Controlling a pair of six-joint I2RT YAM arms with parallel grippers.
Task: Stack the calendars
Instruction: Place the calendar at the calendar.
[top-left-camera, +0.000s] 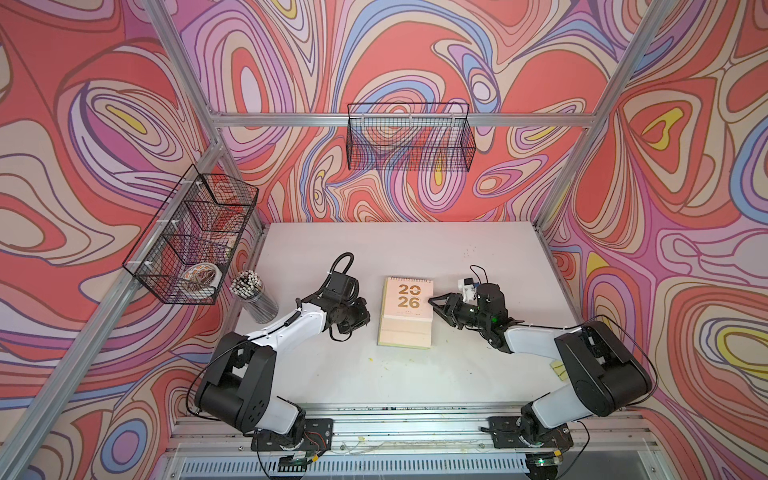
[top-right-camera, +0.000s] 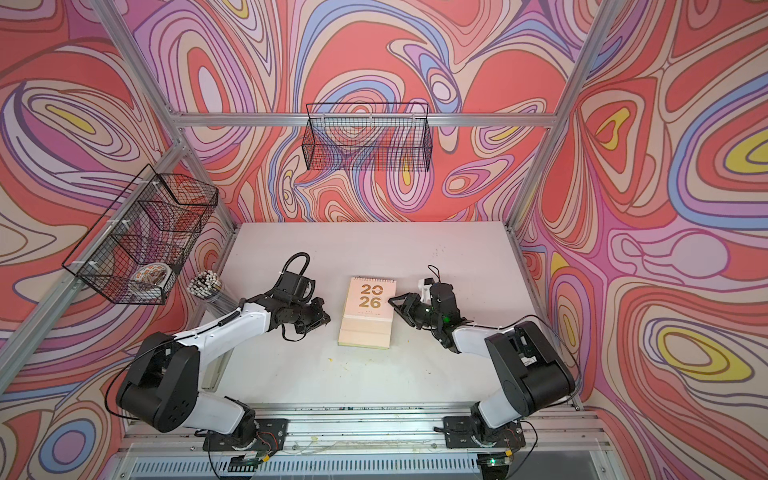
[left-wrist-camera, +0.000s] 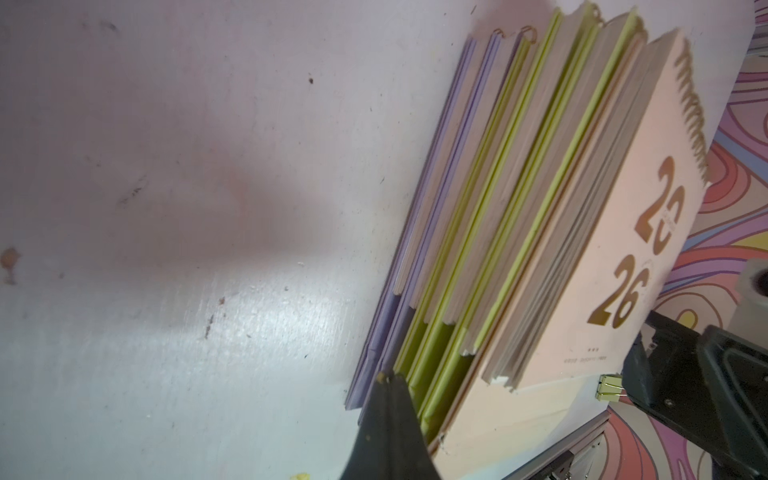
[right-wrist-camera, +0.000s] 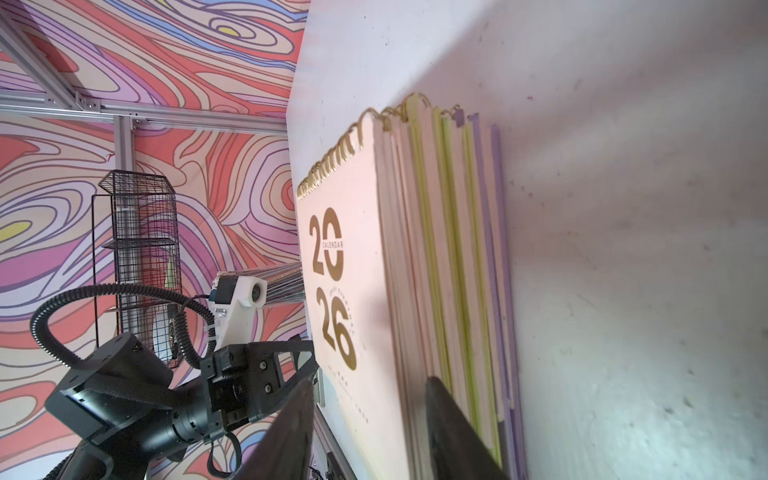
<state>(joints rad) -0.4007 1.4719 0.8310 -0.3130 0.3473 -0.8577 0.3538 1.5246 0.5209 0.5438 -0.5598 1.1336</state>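
While six spiral-bound calendars (top-left-camera: 405, 311) are lying stacked mid-table (top-left-camera: 478, 257) at the centre of both top views, the left fingers (left-wrist-camera: 386, 419) are sitting closed right at the pile's edge and the right fingers (right-wrist-camera: 453, 424) are standing apart astride the peach-pink top calendar (right-wrist-camera: 349, 332). The edges are showing two lavender, three lime green and one peach. Each is looking light, stiff-backed and slick, so a pinch on a side edge is probably suiting it best.

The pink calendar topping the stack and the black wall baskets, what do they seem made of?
Peach-pink spiral-bound calendar: probably matte card and paper, seen in its layered page edges; shiny gold numerals, wire coil. Black mesh wall baskets: thin wire, likely coated metal, a see-through grid.
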